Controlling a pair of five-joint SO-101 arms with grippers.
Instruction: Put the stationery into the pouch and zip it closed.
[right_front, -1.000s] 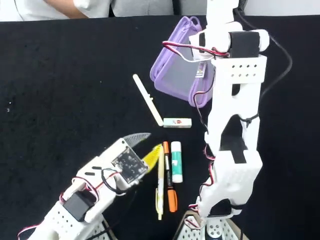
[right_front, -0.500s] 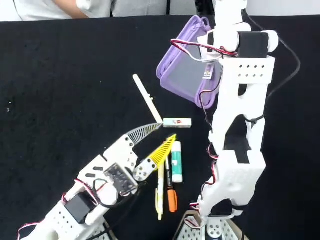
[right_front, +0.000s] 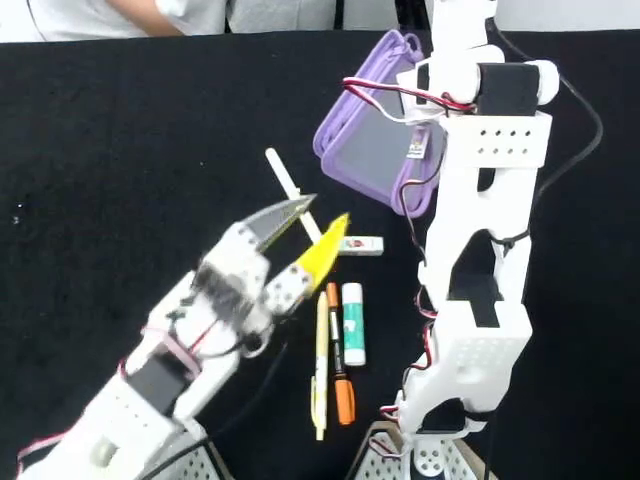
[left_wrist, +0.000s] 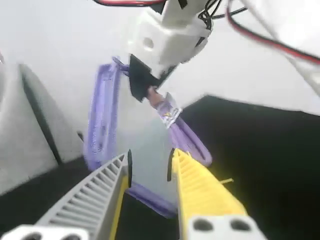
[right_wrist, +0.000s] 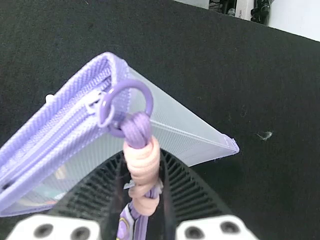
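Observation:
The purple pouch with a clear face hangs tilted above the table's far side. My right gripper is shut on the pink-and-purple zip cord of the pouch. My left gripper is open and holds nothing, hovering over the white stick and close to the eraser. In the left wrist view the left gripper points at the pouch. A yellow pen, an orange marker and a white-green glue stick lie side by side near the front.
The right arm's white body stands tall along the right of the stationery. The black table stretches off to the left.
My left arm has risen and swung away from the pens toward the white stick and the pouch, its fingers spreading. The right arm shifted the pouch slightly to the right, then held still.

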